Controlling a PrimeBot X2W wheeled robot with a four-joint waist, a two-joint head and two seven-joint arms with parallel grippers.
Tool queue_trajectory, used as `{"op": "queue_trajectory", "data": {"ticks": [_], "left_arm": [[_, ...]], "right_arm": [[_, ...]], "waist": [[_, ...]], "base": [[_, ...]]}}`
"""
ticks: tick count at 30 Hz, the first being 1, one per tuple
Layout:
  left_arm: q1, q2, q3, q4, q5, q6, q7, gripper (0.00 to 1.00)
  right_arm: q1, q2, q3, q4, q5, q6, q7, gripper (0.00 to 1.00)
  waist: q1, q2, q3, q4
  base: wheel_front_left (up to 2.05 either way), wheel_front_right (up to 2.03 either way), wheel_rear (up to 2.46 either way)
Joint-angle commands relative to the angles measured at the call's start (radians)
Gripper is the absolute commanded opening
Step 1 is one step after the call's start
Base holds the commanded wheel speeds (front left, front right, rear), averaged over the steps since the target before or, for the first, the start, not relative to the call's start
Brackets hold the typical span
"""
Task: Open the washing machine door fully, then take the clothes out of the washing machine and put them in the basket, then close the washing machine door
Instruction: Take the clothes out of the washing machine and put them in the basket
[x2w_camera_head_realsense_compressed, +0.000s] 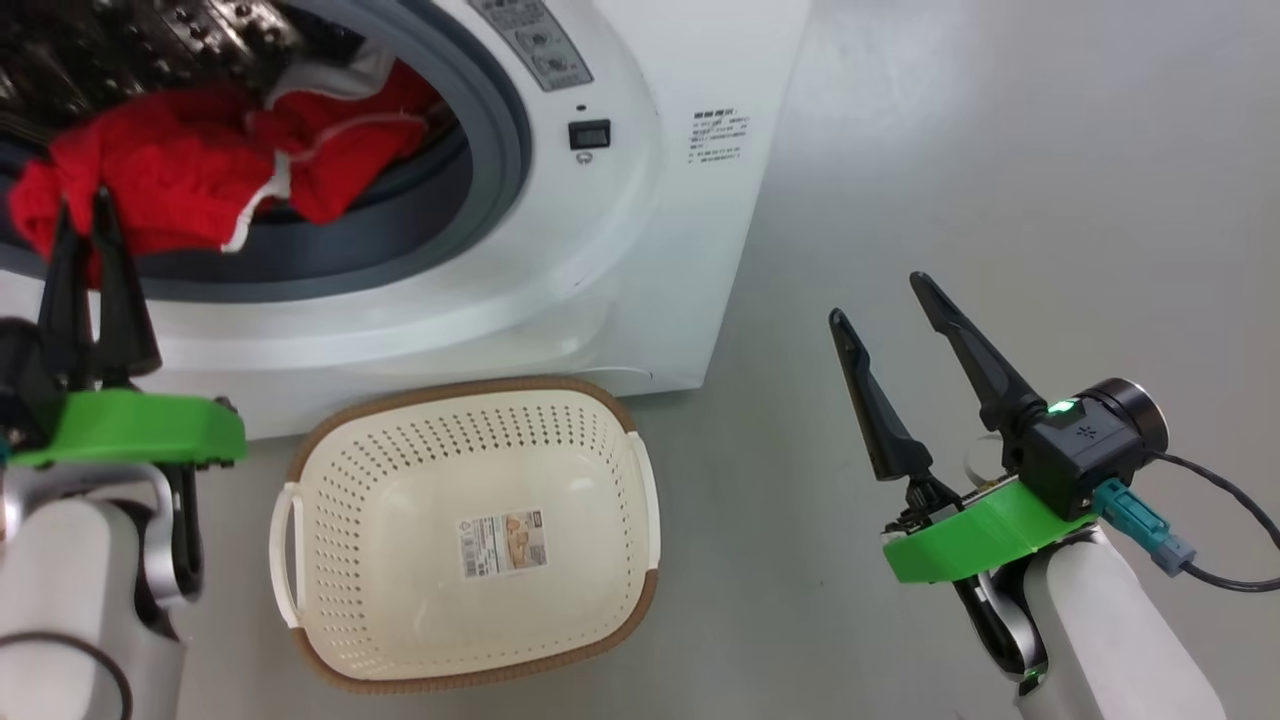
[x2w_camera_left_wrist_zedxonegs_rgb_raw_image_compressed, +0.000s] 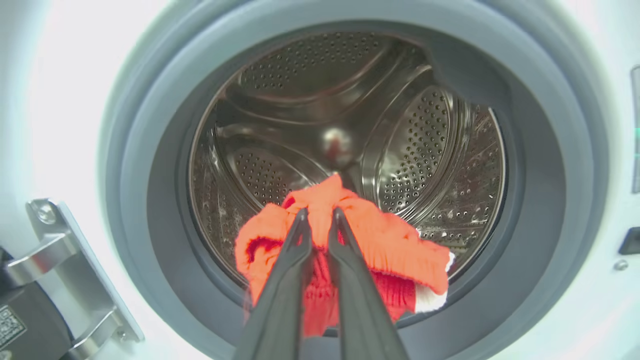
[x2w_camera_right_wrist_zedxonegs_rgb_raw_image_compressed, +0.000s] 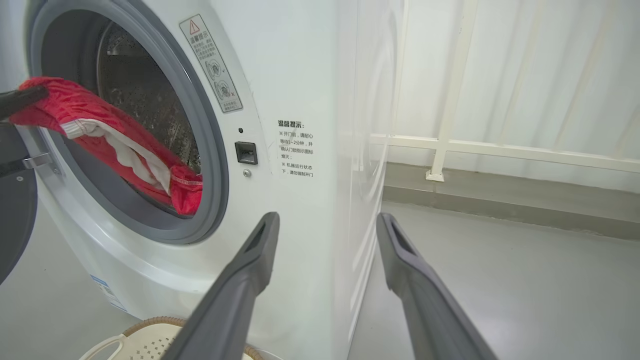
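The white washing machine (x2w_camera_head_realsense_compressed: 640, 250) stands with its round opening uncovered. Red clothes (x2w_camera_head_realsense_compressed: 170, 170) with white trim spill over the grey rubber ring. My left gripper (x2w_camera_head_realsense_compressed: 83, 200) is shut on their left end, just outside the opening; in the left wrist view its tips (x2w_camera_left_wrist_zedxonegs_rgb_raw_image_compressed: 320, 212) pinch the clothes (x2w_camera_left_wrist_zedxonegs_rgb_raw_image_compressed: 390, 240) in front of the steel drum (x2w_camera_left_wrist_zedxonegs_rgb_raw_image_compressed: 425, 150). The washing machine door (x2w_camera_right_wrist_zedxonegs_rgb_raw_image_compressed: 12, 225) is a dark edge swung out to the left. The cream basket (x2w_camera_head_realsense_compressed: 330, 520) sits empty on the floor below the opening. My right gripper (x2w_camera_head_realsense_compressed: 875, 297) hangs open to the machine's right, holding nothing.
Bare grey floor stretches to the right of the machine (x2w_camera_right_wrist_zedxonegs_rgb_raw_image_compressed: 500, 280). A white railing (x2w_camera_right_wrist_zedxonegs_rgb_raw_image_compressed: 450, 100) and a low kerb run along the back. The steel door hinge (x2w_camera_left_wrist_zedxonegs_rgb_raw_image_compressed: 55, 260) juts out to the left of the opening.
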Motion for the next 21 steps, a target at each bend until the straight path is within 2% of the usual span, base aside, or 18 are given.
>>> {"op": "queue_trajectory", "data": {"ticks": [1, 21], "left_arm": [[0.027, 0.036, 0.038, -0.057, 0.001, 0.015, -0.009, 0.00], [0.285, 0.032, 0.021, -0.445, -0.001, 0.074, 0.109, 0.00]], "right_arm": [[0.029, 0.005, 0.018, -0.020, 0.008, 0.003, -0.006, 1.00], [0.070, 0.005, 0.015, -0.023, 0.039, 0.003, -0.006, 1.00]], "waist": [[0.0000, 0.0000, -0.030, 0.005], [0.0000, 0.0000, -0.103, 0.013]], "base": [[0.00, 0.00, 0.00], [0.00, 0.00, 0.00]]}}
